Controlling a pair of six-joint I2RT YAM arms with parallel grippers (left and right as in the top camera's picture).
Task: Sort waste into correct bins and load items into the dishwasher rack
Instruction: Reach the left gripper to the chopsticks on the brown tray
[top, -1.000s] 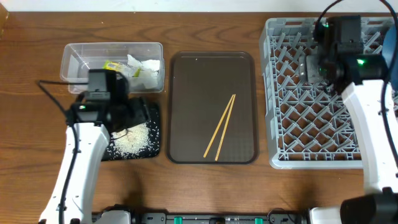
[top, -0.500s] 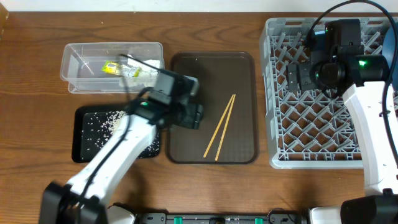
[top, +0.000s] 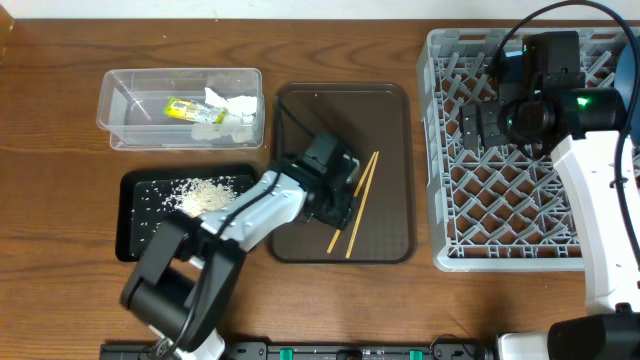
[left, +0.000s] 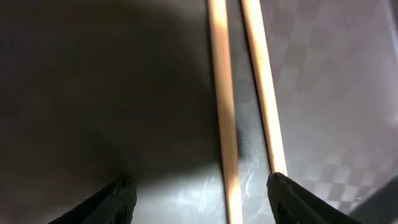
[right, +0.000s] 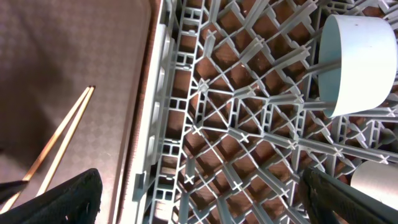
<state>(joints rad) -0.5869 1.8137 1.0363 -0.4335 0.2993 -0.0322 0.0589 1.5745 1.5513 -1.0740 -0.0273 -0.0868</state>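
The pair of light wooden chopsticks (top: 368, 172) lies on the brown serving tray (top: 300, 120). My left gripper (top: 340, 205) is down at their middle. In the left wrist view it (left: 205, 202) is open, with one chopstick (left: 222, 118) between the fingers and the other at the right fingertip. My right gripper (top: 480, 125) hovers open and empty over the grey dishwasher rack (top: 500, 200); it also shows in the right wrist view (right: 202, 199). A pale cup or bowl (right: 357, 62) lies on its side in the rack (right: 249, 124). The plate and other cups are hidden.
The clear tub (top: 120, 90) at the back left holds the white napkin (top: 232, 105) and the yellow-green wrapper (top: 182, 107). The black tray (top: 135, 240) in front of it holds rice grains (top: 205, 195). The chopsticks also show in the right wrist view (right: 59, 146).
My left arm has swung right from the black tray onto the brown tray and come down over the chopsticks. The right arm has barely moved.
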